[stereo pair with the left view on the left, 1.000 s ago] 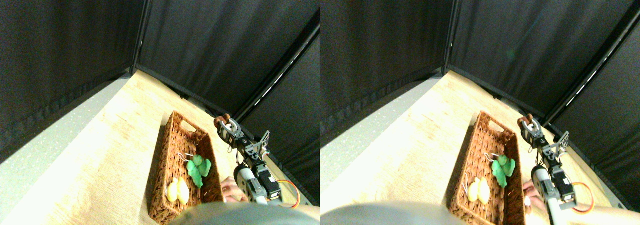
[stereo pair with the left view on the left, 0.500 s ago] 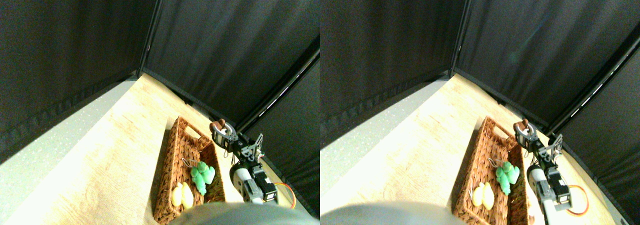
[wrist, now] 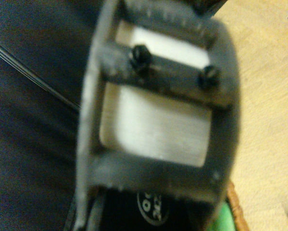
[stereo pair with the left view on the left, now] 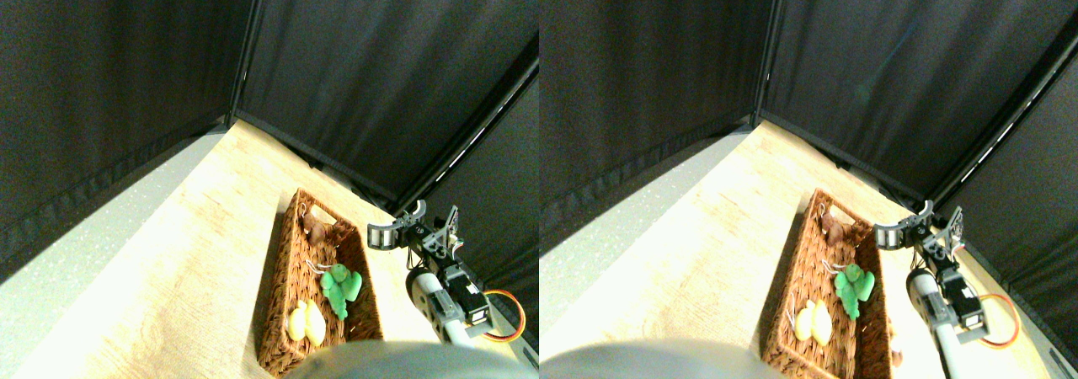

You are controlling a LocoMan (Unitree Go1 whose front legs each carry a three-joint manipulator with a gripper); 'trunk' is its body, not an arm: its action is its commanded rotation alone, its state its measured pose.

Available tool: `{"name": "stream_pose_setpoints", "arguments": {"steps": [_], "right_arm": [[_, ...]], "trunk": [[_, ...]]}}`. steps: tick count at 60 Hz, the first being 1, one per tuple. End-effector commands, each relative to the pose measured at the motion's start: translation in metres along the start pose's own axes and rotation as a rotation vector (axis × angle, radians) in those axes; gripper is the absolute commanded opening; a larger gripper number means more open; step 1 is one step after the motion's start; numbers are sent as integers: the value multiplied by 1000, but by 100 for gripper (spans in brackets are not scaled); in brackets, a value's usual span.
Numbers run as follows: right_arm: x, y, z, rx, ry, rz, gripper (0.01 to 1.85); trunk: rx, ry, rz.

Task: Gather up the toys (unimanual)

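In the stereo pair view, the right gripper (stereo pair with the left view on the left: 396, 225) stood with its jaws spread wide and empty just beside the far right corner of the basket (stereo pair with the left view on the left: 286, 286), while the brown toy (stereo pair with the left view on the left: 317, 224) lay inside the basket's far end, the green toy (stereo pair with the left view on the left: 340, 285) at its middle and the yellow toy (stereo pair with the left view on the left: 304, 325) at its near end, the basket's long axis running away along the pale wooden bench (stereo pair with the left view on the left: 202, 253) toward black curtains. In the wrist view, the jaw frame (wrist: 158, 120) filled the picture, blurred, with a sliver of green and the basket's rim beside it.

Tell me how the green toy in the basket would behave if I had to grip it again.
The green toy looks plush, so it would probably squash and flop in the jaws. Small, so likely light. Its white loop cord lies on the basket weave and might snag.
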Motion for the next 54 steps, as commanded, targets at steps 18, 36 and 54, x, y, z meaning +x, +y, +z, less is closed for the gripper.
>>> {"name": "stream_pose_setpoints", "arguments": {"steps": [18, 36, 54], "right_arm": [[-39, -72, 62, 79, -285, -30, 81], [-63, -103, 53, 133, -309, -16, 74], [-77, -121, 15, 235, -239, -71, 80]], "trunk": [[164, 66, -151], [191, 89, -180], [173, 97, -171]]}}
